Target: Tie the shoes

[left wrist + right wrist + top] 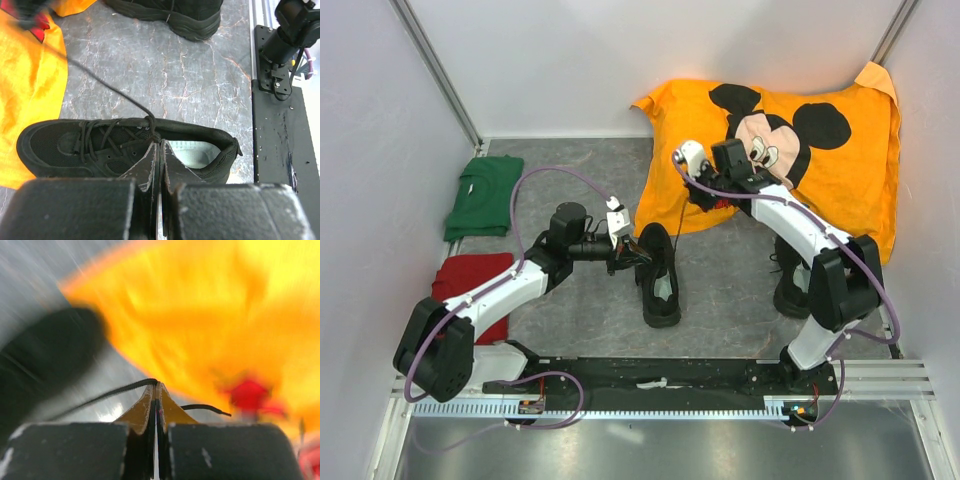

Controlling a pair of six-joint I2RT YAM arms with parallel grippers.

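Left tool (159, 148) closed over shoe (65, 145) tongue; right tool (156, 390) clamps lace (115, 390).

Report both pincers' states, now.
Left pincer: closed, apparently pinching a thin black lace at the black low-top sneaker.
Right pincer: closed on a thin black lace, stretched taut.
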